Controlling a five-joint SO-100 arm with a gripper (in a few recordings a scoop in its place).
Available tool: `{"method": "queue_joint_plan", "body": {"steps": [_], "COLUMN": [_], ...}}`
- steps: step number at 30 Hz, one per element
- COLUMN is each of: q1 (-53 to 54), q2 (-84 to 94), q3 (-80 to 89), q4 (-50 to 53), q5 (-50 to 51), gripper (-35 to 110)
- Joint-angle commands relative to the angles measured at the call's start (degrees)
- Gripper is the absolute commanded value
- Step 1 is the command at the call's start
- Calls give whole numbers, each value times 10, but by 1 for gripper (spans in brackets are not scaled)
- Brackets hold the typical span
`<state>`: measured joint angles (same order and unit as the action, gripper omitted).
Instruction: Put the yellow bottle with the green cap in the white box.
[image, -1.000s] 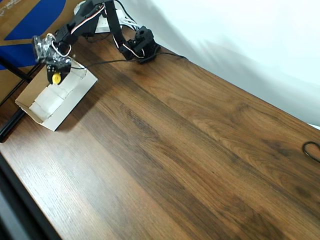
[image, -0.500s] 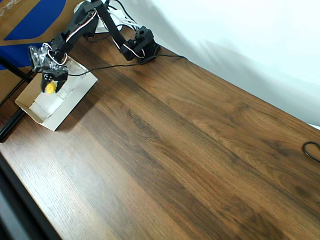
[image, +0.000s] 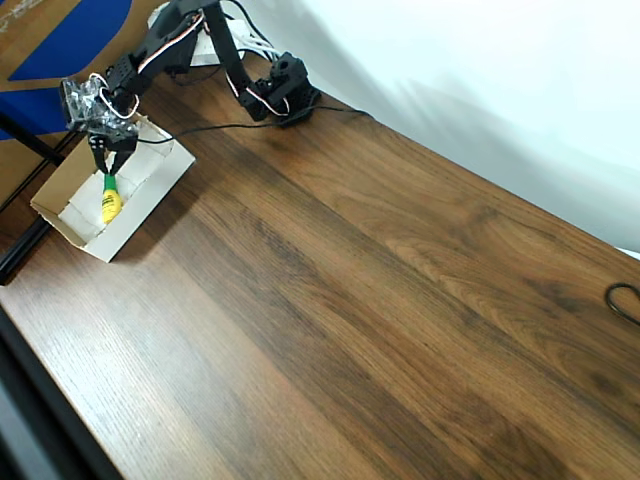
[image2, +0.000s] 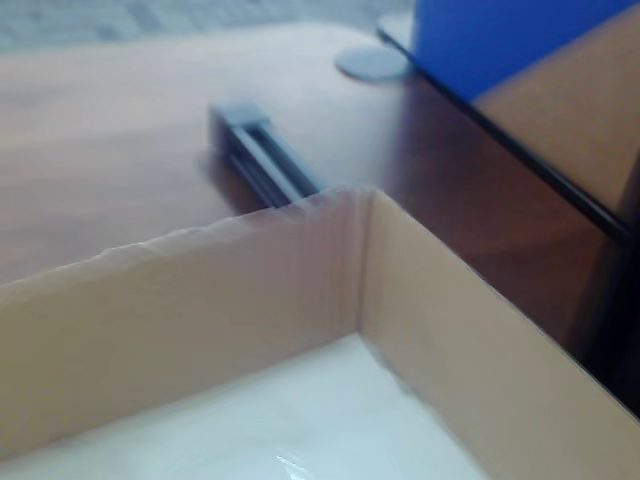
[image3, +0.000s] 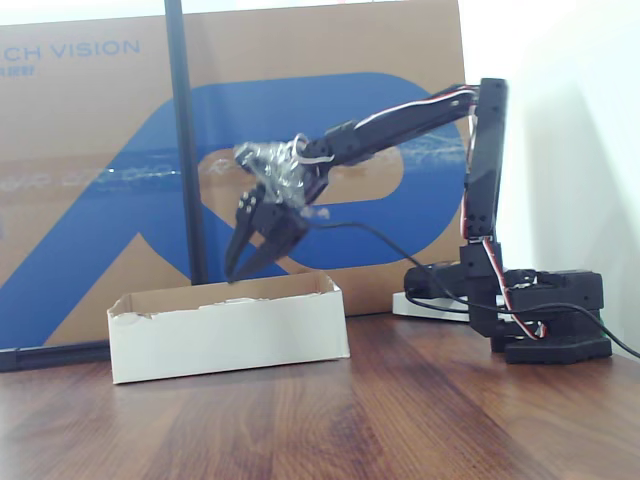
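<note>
Tool shut, yellow bottle — green cap up — in white box

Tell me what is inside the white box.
In the overhead view the bottle lies on the white lining of the box, green cap toward the shut pincer just above it. In the fixed view the near wall hides the box's inside.
</note>
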<state>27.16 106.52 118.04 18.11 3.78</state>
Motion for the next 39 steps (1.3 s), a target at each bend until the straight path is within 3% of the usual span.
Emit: {"method": "queue_joint_plan", "body": {"steps": [1, 12, 19, 25, 39], "q1": [-13, -120, -172, -214, -205], "q2": [83, 393, 685, 981, 981], "q3": [17, 239, 381, 477, 618], "q4": [6, -33, 32, 194, 273], "q5": [11, -60, -76, -104, -121], "gripper": [0, 0, 0, 0, 0]}}
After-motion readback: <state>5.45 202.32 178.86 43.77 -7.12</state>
